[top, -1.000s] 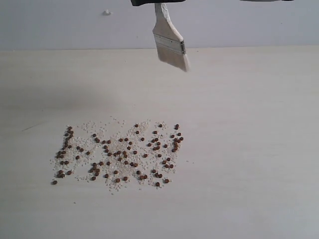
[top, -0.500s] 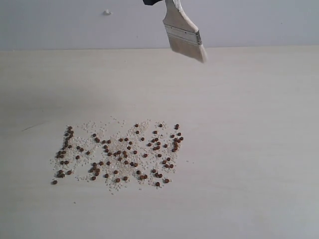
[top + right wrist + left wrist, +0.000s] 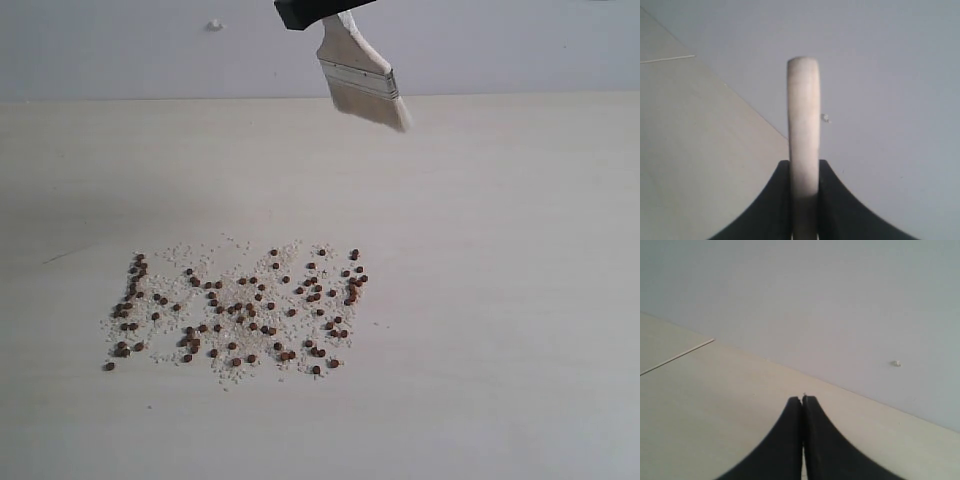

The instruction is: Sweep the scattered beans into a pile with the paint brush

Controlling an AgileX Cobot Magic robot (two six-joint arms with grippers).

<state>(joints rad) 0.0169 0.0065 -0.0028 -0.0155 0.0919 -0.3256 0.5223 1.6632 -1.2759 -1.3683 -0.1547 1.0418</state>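
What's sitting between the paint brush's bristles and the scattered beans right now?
Nothing. In the exterior view, only bare table lies between the paint brush and the beans.

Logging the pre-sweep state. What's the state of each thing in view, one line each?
paint brush: held in the air, tilted, bristles pointing down, well away from the beans.
beans: scattered flat among whitish grains, not yet heaped.
right gripper: jaws shut on the paint brush handle.
left gripper: jaws shut, holding nothing.
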